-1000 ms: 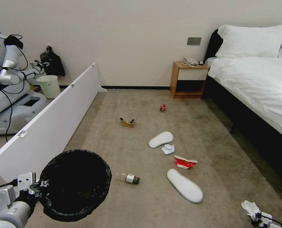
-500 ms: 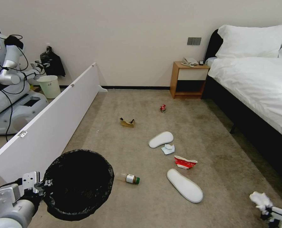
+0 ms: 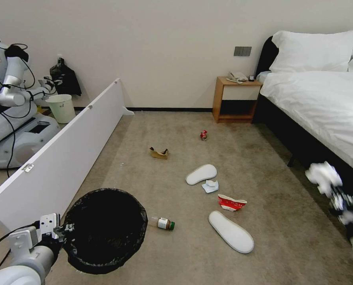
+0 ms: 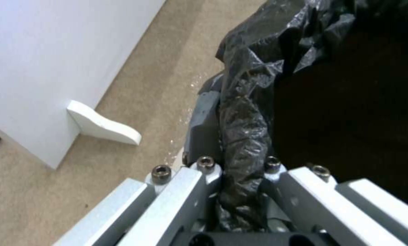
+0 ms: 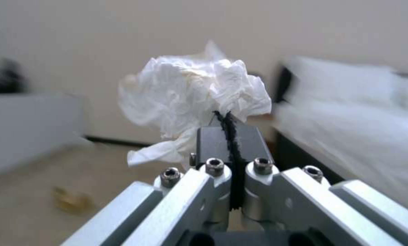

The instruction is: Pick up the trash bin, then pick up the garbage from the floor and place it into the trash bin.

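Lower left, the left gripper (image 3: 61, 232) pinches the black-lined rim of the trash bin (image 3: 105, 229). At the right edge the right gripper (image 3: 334, 194) is clamped on a crumpled tissue (image 3: 323, 176). Farther off, slippers (image 3: 230, 236), carton (image 3: 231, 203) and bottle (image 3: 163, 223) lie on the carpet (image 3: 176, 130)

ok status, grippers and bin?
Left gripper shut on trash bin rim. Right gripper shut on crumpled tissue, raised near bed. Nothing between them.
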Robot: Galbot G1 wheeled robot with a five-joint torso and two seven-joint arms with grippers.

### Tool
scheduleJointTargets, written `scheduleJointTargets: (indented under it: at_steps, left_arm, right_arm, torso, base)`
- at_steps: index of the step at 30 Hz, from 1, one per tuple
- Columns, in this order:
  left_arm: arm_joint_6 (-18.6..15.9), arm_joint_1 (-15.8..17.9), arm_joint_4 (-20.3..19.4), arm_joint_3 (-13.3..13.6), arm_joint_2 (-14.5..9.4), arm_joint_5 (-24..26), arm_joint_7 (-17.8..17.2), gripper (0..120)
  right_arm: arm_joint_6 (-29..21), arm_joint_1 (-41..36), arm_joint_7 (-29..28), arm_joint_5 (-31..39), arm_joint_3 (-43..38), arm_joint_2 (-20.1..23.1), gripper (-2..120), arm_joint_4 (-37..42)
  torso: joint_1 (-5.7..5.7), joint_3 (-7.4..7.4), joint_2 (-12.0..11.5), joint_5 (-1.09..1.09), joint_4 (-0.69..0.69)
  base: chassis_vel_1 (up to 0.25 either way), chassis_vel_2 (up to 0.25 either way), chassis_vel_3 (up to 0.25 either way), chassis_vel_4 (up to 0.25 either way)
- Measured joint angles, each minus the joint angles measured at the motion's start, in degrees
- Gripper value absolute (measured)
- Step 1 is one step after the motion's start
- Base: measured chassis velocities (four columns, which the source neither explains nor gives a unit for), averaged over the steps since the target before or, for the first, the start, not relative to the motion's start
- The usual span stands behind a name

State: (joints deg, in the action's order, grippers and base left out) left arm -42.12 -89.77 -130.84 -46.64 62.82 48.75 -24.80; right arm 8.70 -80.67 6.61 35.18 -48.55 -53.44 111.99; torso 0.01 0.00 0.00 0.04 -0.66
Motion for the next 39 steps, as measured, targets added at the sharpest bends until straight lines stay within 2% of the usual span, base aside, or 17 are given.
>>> scheduleJointTargets:
  at_steps: [2,3,4,5,7,9,11,12,14,15,17,18,19,21,26,33,39]
  left_arm:
    - [0.00,-0.04,-0.04,0.14,-0.35,0.04,0.10,2]
    - [0.00,-0.04,-0.04,0.14,-0.35,0.04,0.10,2]
    - [0.00,-0.17,-0.07,0.15,-0.57,0.03,0.02,2]
    - [0.00,-0.17,-0.07,0.15,-0.57,0.03,0.02,2]
    - [0.00,-0.56,-0.32,0.15,-0.62,-0.06,0.02,2]
    - [0.00,-0.64,-0.41,0.17,-0.61,-0.19,0.04,2]
    - [0.00,-0.90,-0.86,0.55,-0.36,-1.83,0.13,2]
    - [0.00,-0.90,-0.86,0.55,-0.36,-1.83,0.13,2]
    - [0.00,-0.91,-1.08,0.92,-0.09,-2.91,0.23,2]
    - [0.00,-0.90,-1.20,1.03,0.01,-3.30,0.26,2]
    - [0.00,-0.92,-1.25,1.06,0.04,-3.46,0.26,2]
    - [-0.01,-1.05,-1.36,1.07,0.08,-3.78,0.26,2]
    - [-0.01,-1.05,-1.36,1.07,0.08,-3.78,0.26,2]
    - [-0.02,-1.31,-1.52,0.97,0.30,-3.99,0.29,2]
    - [-0.02,-1.59,-1.69,0.52,0.40,-3.96,0.46,2]
    - [-0.02,-1.32,-1.96,0.06,-0.40,-3.62,0.51,2]
    - [-0.02,-1.12,-1.95,0.06,-0.49,-3.55,0.53,2]
  right_arm:
    - [-1.75,1.62,-1.20,2.65,3.85,3.34,0,4.84]
    - [-1.75,1.62,-1.20,2.65,3.85,3.34,0,4.84]
    - [-3.03,3.47,-2.07,5.08,7.10,6.47,0,7.40]
    - [-3.03,3.47,-2.07,5.08,7.10,6.47,0,7.40]
    - [-5.50,10.88,-2.96,10.98,16.41,12.80,0,10.53]
    - [-5.81,12.96,-3.01,11.83,18.54,13.55,0,10.67]
    - [-6.78,23.37,-3.07,13.89,30.14,13.50,0,9.35]
    - [-6.78,23.37,-3.07,13.89,30.14,13.50,0,9.35]
    - [-7.25,33.84,-3.45,14.29,41.32,9.87,0,5.67]
    - [-7.50,39.43,-3.91,14.57,47.04,7.52,0,3.93]
    - [-7.70,41.89,-4.21,14.80,49.65,6.39,0,3.08]
    - [-8.59,47.50,-5.48,15.41,55.86,3.64,0,1.14]
    - [-8.59,47.50,-5.48,15.41,55.86,3.64,0,1.14]
    - [-10.79,54.17,-8.00,17.02,64.13,-0.66,0,-0.87]
    - [-12.62,59.44,-9.97,18.12,71.36,-5.86,0,-2.10]
    - [-13.86,61.58,-11.73,17.90,80.40,-13.06,0,-4.54]
    - [-14.25,61.81,-12.66,17.91,83.97,-16.02,0,-5.78]
  torso:
    - [0.00,0.00,0.00,-0.07,0.00]
    - [0.00,0.00,0.00,-0.07,0.00]
    - [0.00,0.00,0.00,-0.05,0.02]
    - [0.00,0.00,0.00,-0.05,0.02]
    - [0.00,0.00,0.00,-0.06,0.01]
    - [0.00,0.00,0.00,-0.06,0.01]
    - [0.00,0.00,0.00,-0.07,0.03]
    - [0.00,0.00,0.00,-0.07,0.03]
    - [0.00,0.01,0.00,0.00,0.00]
    - [0.01,0.01,0.00,-0.01,0.05]
    - [0.00,0.01,0.00,-0.04,0.07]
    - [0.00,0.01,0.00,-0.10,0.07]
    - [0.00,0.01,0.00,-0.10,0.07]
    - [0.00,0.01,0.00,-0.07,0.03]
    - [0.00,0.01,0.00,-0.06,0.01]
    - [0.00,0.00,0.00,-0.06,0.00]
    - [0.00,0.00,0.00,-0.06,0.02]
  base:
    - [0.000,0.000,0.000,0.000]
    - [0.000,0.000,0.000,0.000]
    - [0.000,0.000,0.000,0.000]
    - [0.000,0.000,0.000,0.000]
    - [0.000,0.000,0.000,0.000]
    - [0.000,0.000,0.000,0.000]
    - [0.000,0.000,0.000,0.000]
    - [0.000,0.000,0.000,0.000]
    - [0.000,0.000,0.000,0.000]
    - [0.000,0.000,0.000,0.000]
    - [0.000,0.000,0.000,0.000]
    - [0.000,0.000,0.000,0.000]
    - [0.000,0.000,0.000,0.000]
    - [0.000,0.000,0.000,0.000]
    - [0.000,0.000,0.000,0.000]
    - [0.000,0.000,0.000,0.000]
    - [0.000,0.000,0.000,0.000]
